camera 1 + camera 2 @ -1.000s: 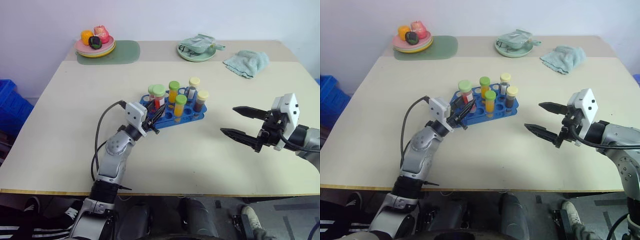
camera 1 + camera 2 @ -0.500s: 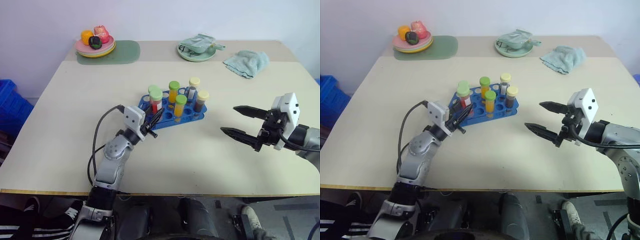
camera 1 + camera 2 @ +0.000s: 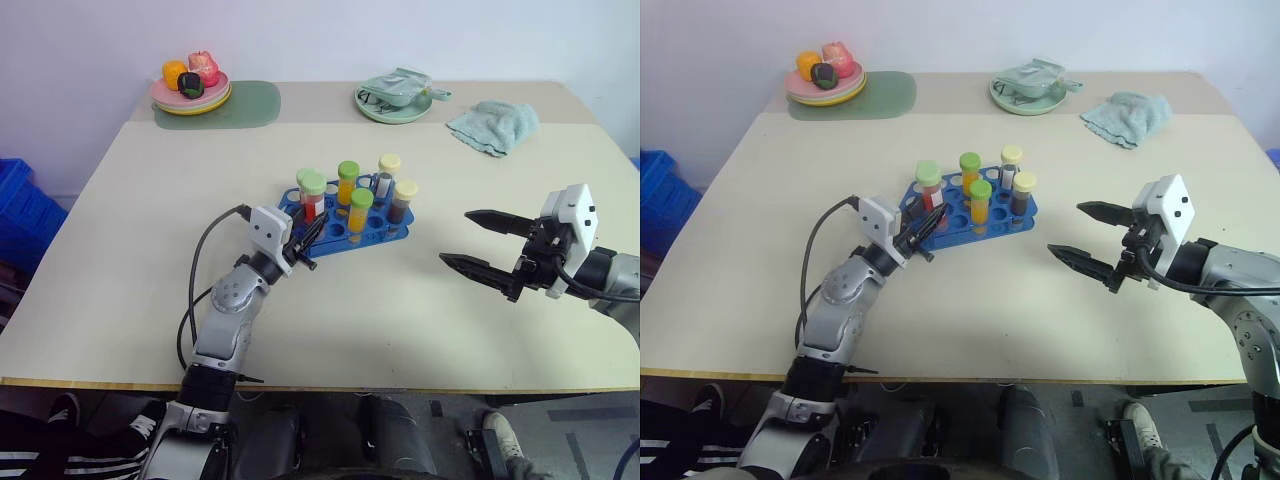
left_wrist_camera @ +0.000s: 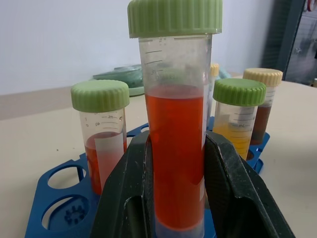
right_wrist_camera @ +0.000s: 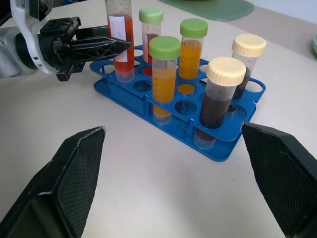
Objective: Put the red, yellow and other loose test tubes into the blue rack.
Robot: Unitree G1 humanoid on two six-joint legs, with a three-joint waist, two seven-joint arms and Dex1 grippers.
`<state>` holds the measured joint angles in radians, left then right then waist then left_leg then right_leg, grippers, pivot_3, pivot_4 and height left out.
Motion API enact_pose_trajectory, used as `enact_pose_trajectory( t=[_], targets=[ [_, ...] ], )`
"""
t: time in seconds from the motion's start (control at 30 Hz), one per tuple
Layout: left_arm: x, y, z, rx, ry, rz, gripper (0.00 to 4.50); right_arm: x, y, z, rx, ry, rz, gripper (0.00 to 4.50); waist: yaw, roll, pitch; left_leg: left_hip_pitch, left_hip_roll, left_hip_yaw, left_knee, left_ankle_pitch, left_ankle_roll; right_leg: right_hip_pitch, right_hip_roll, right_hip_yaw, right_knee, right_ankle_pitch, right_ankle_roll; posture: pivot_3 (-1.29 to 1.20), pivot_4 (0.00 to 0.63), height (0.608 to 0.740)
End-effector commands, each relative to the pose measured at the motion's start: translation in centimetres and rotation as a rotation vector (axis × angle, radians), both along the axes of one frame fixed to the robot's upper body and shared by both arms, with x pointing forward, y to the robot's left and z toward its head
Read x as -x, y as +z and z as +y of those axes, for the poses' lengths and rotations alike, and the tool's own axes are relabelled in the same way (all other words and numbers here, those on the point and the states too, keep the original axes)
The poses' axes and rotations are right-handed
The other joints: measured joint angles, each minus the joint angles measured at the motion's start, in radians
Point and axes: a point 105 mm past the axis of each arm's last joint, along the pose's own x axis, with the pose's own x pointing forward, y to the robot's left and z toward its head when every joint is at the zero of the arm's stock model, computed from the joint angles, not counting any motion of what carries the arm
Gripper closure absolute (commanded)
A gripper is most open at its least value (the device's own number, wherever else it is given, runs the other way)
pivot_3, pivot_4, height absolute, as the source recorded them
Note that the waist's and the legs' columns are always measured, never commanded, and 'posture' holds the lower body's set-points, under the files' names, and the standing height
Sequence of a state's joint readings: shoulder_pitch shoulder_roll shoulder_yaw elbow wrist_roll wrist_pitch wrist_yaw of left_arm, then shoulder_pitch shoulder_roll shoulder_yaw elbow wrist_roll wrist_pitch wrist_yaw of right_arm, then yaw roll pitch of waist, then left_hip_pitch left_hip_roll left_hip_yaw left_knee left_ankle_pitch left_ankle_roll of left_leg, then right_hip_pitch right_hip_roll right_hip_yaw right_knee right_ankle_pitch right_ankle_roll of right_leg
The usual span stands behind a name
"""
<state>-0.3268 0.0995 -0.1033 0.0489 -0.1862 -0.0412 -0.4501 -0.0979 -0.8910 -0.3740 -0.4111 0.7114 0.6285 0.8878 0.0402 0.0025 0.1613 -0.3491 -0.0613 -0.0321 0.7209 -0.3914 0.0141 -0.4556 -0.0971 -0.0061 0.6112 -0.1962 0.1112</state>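
— So where is the blue rack [image 3: 345,222] relative to the left gripper [image 3: 307,239]?

— Right at its fingertips, near the middle of the table [image 3: 150,230]. That gripper is clamped on a red tube with a green cap [image 4: 176,124], which stands upright between the two black fingers [image 4: 228,193], its foot at a hole in the rack's near corner (whether it sits fully down, I cannot tell).

— And the other tubes?

— Already upright in the rack: another red one [image 4: 103,141], two yellow ones with green caps [image 5: 165,77], and two dark ones with cream caps [image 5: 216,99].

— The right gripper [image 3: 484,245]?

— Well apart from the rack, off to its right above the table, jaws spread wide with nothing between them, pointing back toward the rack.
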Motion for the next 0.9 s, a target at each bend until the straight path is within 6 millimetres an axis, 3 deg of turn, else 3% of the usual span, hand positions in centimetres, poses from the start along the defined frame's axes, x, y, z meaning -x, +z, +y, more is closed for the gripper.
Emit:
enact_pose_trajectory(
  t=[0.03, 0.07, 0.3, 0.33, 0.5, 0.77, 0.9],
  targets=[
    [0.2, 0.6, -0.3, 0.006, -0.002, -0.033, 3.68, 0.2, 1.2, 0.1, 0.008, 0.006, -0.058, 0.00, 0.000, 0.000, 0.000, 0.000, 0.000, 0.000, 0.000, 0.000, 0.000, 0.000, 0.000, 0.000, 0.000, 0.000, 0.000, 0.00, 0.150, 0.740],
    [0.3, 0.6, -0.3, 0.006, -0.003, -0.034, 3.68, 0.1, 1.2, 0.1, 0.008, 0.005, -0.059, 0.00, 0.000, 0.000, 0.000, 0.000, 0.000, 0.000, 0.000, 0.000, 0.000, 0.000, 0.000, 0.000, 0.000, 0.000, 0.000, 0.00, 0.150, 0.740],
    [0.7, 0.9, -0.3, 0.010, -0.010, -0.056, 0.26, 0.1, 1.1, 0.1, 0.005, 0.007, -0.058, 0.00, -0.001, 0.000, 0.000, 0.000, 0.000, 0.000, 0.000, 0.000, 0.000, 0.000, 0.000, 0.000, 0.000, 0.000, 0.000, 0.00, 0.150, 0.740],
    [0.8, 1.1, -0.2, 0.010, -0.012, -0.068, 0.04, 0.0, 1.0, 0.1, 0.005, 0.007, -0.058, 0.00, -0.001, 0.000, 0.000, 0.000, 0.000, 0.000, 0.000, 0.000, 0.000, 0.000, 0.000, 0.000, 0.000, 0.000, 0.000, 0.00, 0.150, 0.740],
    [2.4, 3.7, 0.7, 0.054, -0.053, -0.151, 0.04, 0.0, 1.0, 0.1, 0.005, 0.010, -0.056, 0.00, -0.001, 0.000, 0.000, 0.000, 0.000, 0.000, 0.000, 0.000, 0.000, -0.001, 0.000, 0.000, 0.000, 0.000, 0.000, 0.00, 0.150, 0.740],
    [5.1, 4.9, 4.2, -0.010, 0.004, -0.162, 0.04, 0.0, 0.6, 0.1, -0.004, 0.013, -0.052, 0.00, -0.004, 0.000, 0.000, 0.000, 0.001, 0.000, -0.002, 0.000, 0.000, -0.002, 0.000, 0.000, 0.000, 0.000, 0.000, 0.00, 0.150, 0.740],
    [7.0, 4.5, 5.5, -0.023, -0.035, -0.077, 0.04, 0.0, 0.3, 0.3, -0.011, 0.025, -0.046, 0.00, -0.001, 0.000, 0.000, 0.000, 0.001, 0.000, -0.001, 0.000, 0.000, -0.001, 0.000, 0.000, -0.001, 0.000, 0.000, 0.00, 0.150, 0.740]
  ],
)
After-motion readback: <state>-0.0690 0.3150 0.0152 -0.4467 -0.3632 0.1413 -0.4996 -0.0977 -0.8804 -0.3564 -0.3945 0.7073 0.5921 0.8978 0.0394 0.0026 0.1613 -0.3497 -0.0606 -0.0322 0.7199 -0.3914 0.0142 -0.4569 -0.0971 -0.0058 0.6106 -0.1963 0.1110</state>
